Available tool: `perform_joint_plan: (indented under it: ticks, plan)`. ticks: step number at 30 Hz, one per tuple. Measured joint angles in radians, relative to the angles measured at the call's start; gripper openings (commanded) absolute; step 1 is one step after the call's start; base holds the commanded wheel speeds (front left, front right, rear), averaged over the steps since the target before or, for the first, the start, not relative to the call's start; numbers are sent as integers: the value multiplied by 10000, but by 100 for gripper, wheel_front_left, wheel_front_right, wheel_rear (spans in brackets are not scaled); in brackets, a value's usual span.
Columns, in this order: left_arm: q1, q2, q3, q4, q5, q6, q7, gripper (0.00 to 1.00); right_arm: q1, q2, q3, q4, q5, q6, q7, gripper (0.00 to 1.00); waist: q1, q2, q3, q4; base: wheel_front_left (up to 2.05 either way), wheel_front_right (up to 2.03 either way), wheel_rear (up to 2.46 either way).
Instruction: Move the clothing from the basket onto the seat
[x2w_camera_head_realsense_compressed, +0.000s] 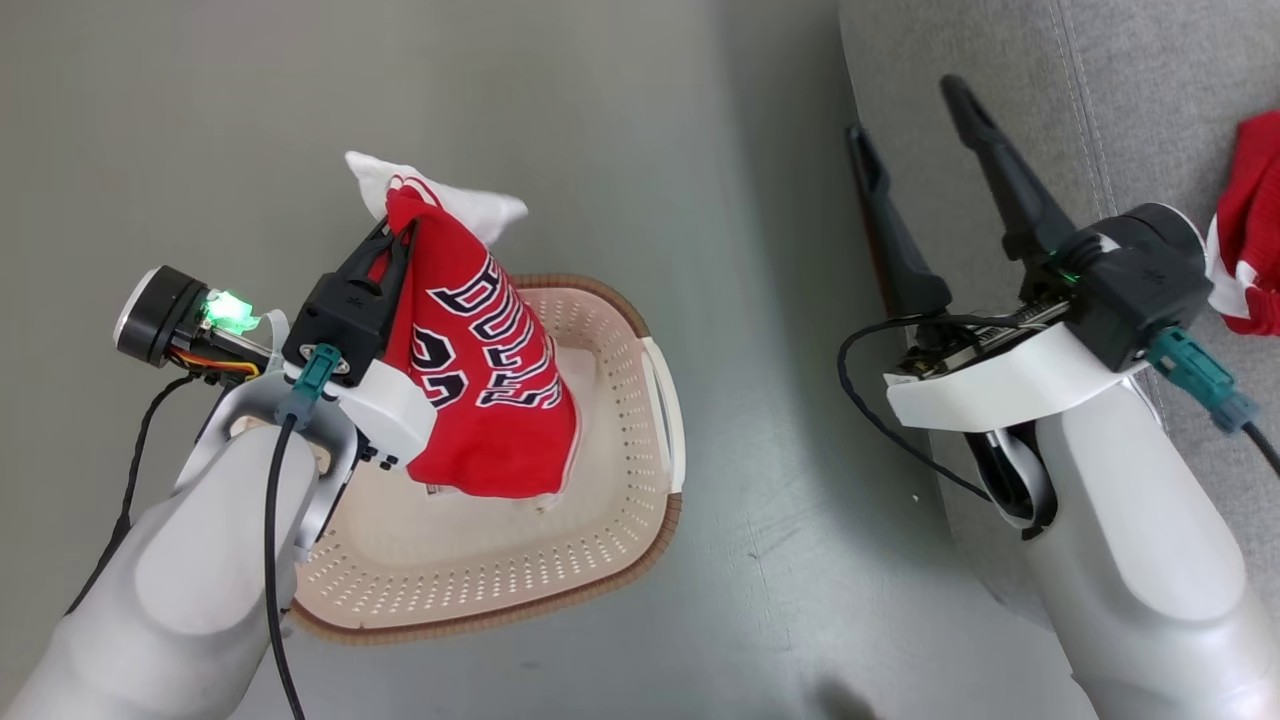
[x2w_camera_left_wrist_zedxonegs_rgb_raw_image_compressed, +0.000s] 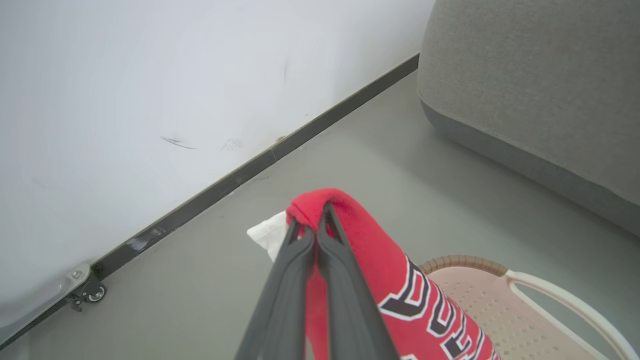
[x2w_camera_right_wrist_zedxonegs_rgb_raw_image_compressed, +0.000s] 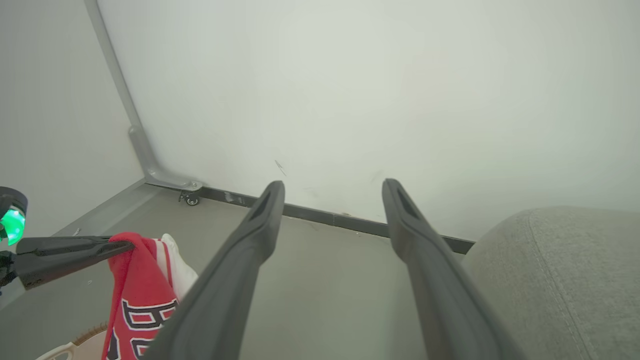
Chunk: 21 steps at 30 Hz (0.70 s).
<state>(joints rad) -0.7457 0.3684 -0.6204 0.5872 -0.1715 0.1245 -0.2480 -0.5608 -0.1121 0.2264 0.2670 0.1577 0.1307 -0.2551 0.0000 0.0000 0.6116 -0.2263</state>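
Observation:
My left gripper (x2w_camera_head_realsense_compressed: 398, 228) is shut on the red jersey (x2w_camera_head_realsense_compressed: 480, 370), pinching its top fold. The jersey hangs in a cone above the cream basket (x2w_camera_head_realsense_compressed: 600, 520), its hem near the basket floor. In the left wrist view the closed fingers (x2w_camera_left_wrist_zedxonegs_rgb_raw_image_compressed: 312, 227) clamp the red jersey (x2w_camera_left_wrist_zedxonegs_rgb_raw_image_compressed: 395, 280), with the basket (x2w_camera_left_wrist_zedxonegs_rgb_raw_image_compressed: 500, 310) below. My right gripper (x2w_camera_head_realsense_compressed: 905, 110) stands open and empty over the left edge of the grey seat (x2w_camera_head_realsense_compressed: 1130, 120). A second red garment (x2w_camera_head_realsense_compressed: 1250, 220) with white trim lies on the seat at the right edge. In the right wrist view its fingers (x2w_camera_right_wrist_zedxonegs_rgb_raw_image_compressed: 260, 220) are spread wide, and the jersey (x2w_camera_right_wrist_zedxonegs_rgb_raw_image_compressed: 140, 295) hangs at lower left.
Grey floor (x2w_camera_head_realsense_compressed: 780, 480) separates the basket from the seat. A white wall with a dark baseboard (x2w_camera_left_wrist_zedxonegs_rgb_raw_image_compressed: 225, 187) runs behind. A small caster (x2w_camera_left_wrist_zedxonegs_rgb_raw_image_compressed: 92, 292) on a metal frame stands at the wall's foot.

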Motion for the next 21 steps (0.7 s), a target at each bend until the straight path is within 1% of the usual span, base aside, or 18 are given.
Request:
perform_joint_plan:
  ticks: [8, 13, 15, 21]
  plan:
    - [292, 50, 73, -853, -19, 253, 0, 0, -189, -451, 1116, 337, -96, 0, 15, 100, 0, 0, -680, 394, 0, 0, 0]
    - [334, 153, 163, -1626, 8, 272, -4, 0, -314, -788, 1693, 550, -19, 0, 109, 100, 0, 0, -1142, 625, 0, 0, 0]
    - [423, 228, 174, -1864, 59, 343, -6, 0, -377, -865, 1941, 556, 161, 0, 148, 100, 0, 0, -1335, 710, 0, 0, 0]
    - [676, 454, 215, -2424, 100, 351, -35, 0, -377, -1179, 2587, 575, 420, 0, 276, 100, 0, 0, -1944, 944, 0, 0, 0]
